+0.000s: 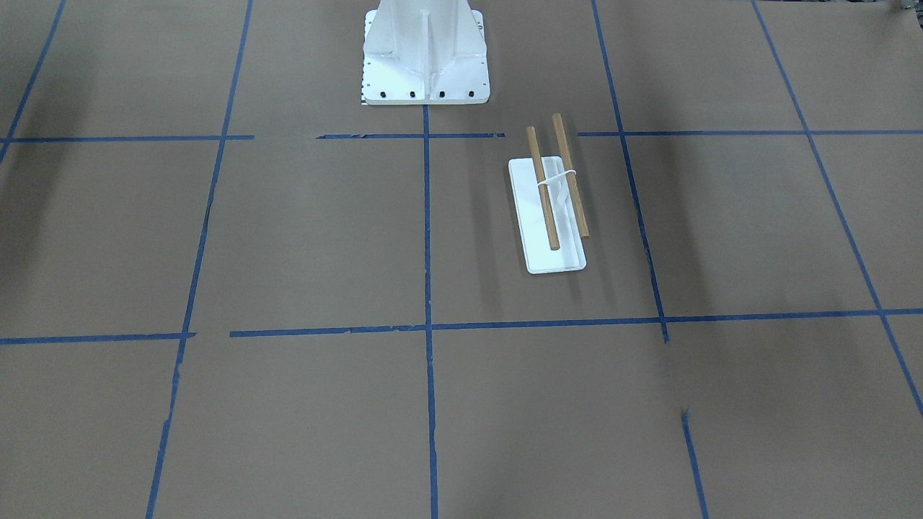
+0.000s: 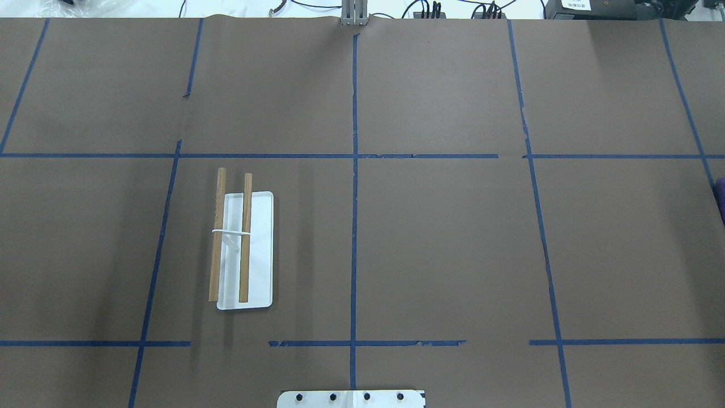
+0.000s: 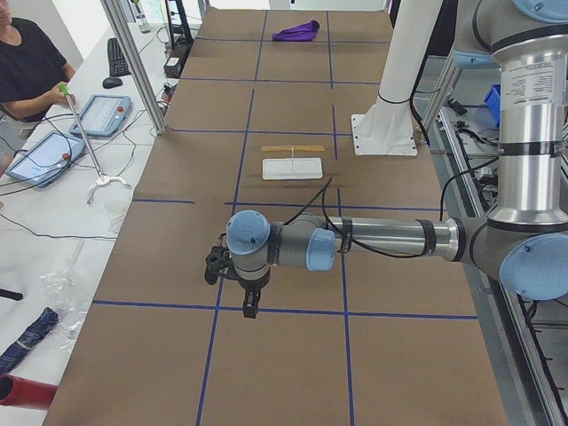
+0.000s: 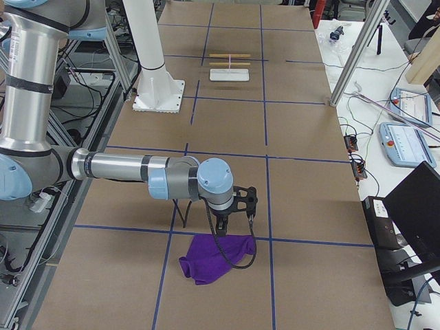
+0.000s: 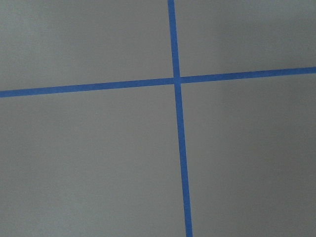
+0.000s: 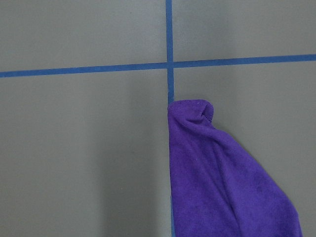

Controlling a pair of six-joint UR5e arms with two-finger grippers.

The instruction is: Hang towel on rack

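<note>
Towel (image 4: 201, 265) lies crumpled on table (image 2: 453, 226), well apart from rack (image 2: 258, 249).

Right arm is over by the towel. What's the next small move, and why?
Probably lower the right gripper onto the near edge of the towel and grasp it. The towel lies crumpled on the table just below the gripper, unheld, and the rack stands bare far across the table. I cannot tell whether the jaws are open.
</note>
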